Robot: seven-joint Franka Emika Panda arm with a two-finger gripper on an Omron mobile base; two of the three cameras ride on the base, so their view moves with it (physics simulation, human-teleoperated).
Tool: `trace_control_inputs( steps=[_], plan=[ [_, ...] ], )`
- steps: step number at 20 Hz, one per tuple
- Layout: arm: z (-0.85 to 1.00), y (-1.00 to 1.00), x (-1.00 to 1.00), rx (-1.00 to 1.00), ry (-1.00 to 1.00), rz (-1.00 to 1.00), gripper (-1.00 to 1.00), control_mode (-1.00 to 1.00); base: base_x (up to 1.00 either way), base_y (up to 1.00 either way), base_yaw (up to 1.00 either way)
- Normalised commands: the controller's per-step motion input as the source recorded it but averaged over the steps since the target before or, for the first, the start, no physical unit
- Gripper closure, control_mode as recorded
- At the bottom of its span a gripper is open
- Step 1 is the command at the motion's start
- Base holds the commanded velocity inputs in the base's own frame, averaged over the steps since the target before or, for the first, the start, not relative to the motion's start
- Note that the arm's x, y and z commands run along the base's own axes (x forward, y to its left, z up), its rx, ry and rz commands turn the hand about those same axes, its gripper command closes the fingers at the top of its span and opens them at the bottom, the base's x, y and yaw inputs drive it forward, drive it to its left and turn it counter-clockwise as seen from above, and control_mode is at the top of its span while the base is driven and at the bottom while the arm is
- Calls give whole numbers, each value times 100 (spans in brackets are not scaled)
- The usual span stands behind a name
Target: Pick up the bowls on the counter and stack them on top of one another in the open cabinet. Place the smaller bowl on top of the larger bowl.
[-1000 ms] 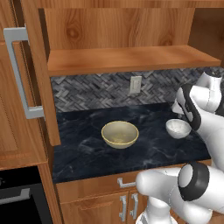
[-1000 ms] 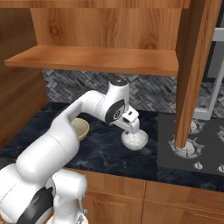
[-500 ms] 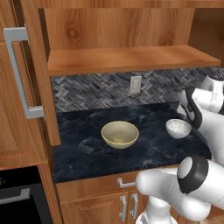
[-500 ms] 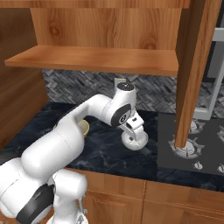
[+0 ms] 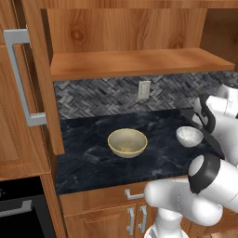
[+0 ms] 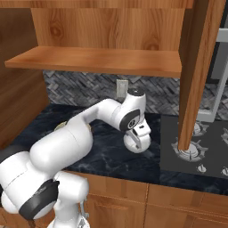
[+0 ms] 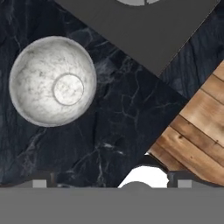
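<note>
On the dark black marble-look table [image 5: 93,153] in the left base view, we see the wide round yellowish-tan bowl [image 5: 127,142] sitting near the middle, and the small round whitish-grey bowl [image 5: 189,136] well apart from it, toward the right edge. Above them hangs the open warm brown wooden cabinet [image 5: 135,62], its flat shelf bare, its door swung out at the left with a long grey bar handle [image 5: 21,76]. A pale wall outlet [image 5: 144,89] sits on the grey herringbone tile wall [image 5: 97,95].

In the right base view, we see the white arm reaching over the table, its hand hanging just over the small bowl [image 6: 139,144], which stands beside the dark grey cooktop [image 6: 196,153]. We cannot make out the fingers here.

In the hand view, we look straight down on the small bowl [image 7: 53,81], upright on the table and off to the upper left. The two dark fingers [image 7: 39,183] stand wide apart at the bottom, holding nothing, with the gripper [image 7: 109,183] clear of the bowl.
</note>
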Motion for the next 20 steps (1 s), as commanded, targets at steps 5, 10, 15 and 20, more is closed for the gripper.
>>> trace_control_inputs(
  steps=[5, 10, 15, 20],
  plan=[
    [-16, -1, 0, 5, 0, -7, -100, -100, 0, 0, 0],
    [-19, 0, 3, 5, 0, -3, -100, -100, 0, 0, 0],
    [-17, 0, 5, 5, 0, -2, -100, -100, 0, 0, 0],
    [-12, 0, 8, 5, 0, -2, -100, -100, 0, 0, 0]
  ],
)
